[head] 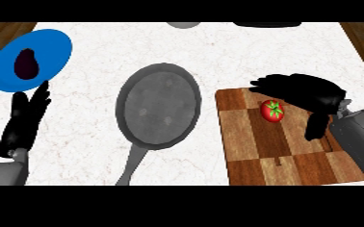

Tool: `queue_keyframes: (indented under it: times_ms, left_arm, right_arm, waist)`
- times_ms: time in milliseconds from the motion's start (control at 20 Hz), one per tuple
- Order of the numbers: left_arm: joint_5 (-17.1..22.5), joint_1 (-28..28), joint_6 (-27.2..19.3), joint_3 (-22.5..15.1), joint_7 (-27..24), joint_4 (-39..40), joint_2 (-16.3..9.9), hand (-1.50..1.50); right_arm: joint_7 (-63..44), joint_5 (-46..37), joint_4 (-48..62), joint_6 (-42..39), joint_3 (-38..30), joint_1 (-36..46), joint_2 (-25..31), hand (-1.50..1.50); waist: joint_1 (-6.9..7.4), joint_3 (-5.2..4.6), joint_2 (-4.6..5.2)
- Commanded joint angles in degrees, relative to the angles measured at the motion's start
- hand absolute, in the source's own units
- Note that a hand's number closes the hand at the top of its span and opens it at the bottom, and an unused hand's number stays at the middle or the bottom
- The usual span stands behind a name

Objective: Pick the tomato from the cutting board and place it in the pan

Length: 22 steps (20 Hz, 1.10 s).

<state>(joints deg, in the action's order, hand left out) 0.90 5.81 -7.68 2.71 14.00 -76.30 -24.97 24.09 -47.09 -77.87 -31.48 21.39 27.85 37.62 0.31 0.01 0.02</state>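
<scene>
White marble counter (213, 53) under pan (158, 105), cutting board (274, 144), tomato (272, 110); both hands' fingers apart.

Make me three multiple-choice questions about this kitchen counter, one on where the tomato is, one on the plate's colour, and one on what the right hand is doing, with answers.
1. Where is the tomato?
A. in the pan
B. on the cutting board
C. on the plate

2. What colour is the plate at the counter's left?
A. blue
B. yellow
C. white

3. What is the state of the right hand?
A. resting at the view's left edge
B. holding the pan's handle
C. over the cutting board, fingers spread around the tomato, not closed on it

Answers:
1 B, the tomato lies on the cutting board, while the pan holds nothing.
2 A, the plate is blue, with a dark eggplant on it.
3 C, its fingers arch above the tomato and its thumb hangs to the right; the left hand rests open at the left.
</scene>
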Motion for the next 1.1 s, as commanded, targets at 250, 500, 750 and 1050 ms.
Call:
queue_keyframes:
  times_ms: [250,500,750,1050]
  left_arm:
    - [-2.16,0.9,2.6,3.05,-0.36,1.25,0.88,0.0]
    - [-3.61,1.11,2.21,2.76,0.3,0.88,3.62,0.0]
    - [-3.15,-2.94,4.2,4.58,2.47,-5.92,2.47,0.0]
    - [-4.11,-4.82,4.6,5.1,-1.33,-4.74,4.74,0.0]
  right_arm:
    - [2.8,-7.42,4.81,1.5,-3.46,0.01,-6.69,-1.5]
    - [3.32,-11.51,6.0,0.65,-3.42,0.22,-8.79,-1.5]
    - [4.01,-14.13,4.54,-0.03,-4.86,-1.96,-8.06,-1.5]
    - [4.86,-19.01,7.6,4.44,-4.37,-2.64,-11.13,1.5]
  waist:
    - [-0.03,0.0,-0.01]
    - [-0.04,-0.01,0.0]
    - [-0.05,-0.01,-0.09]
    - [0.06,0.0,-0.07]
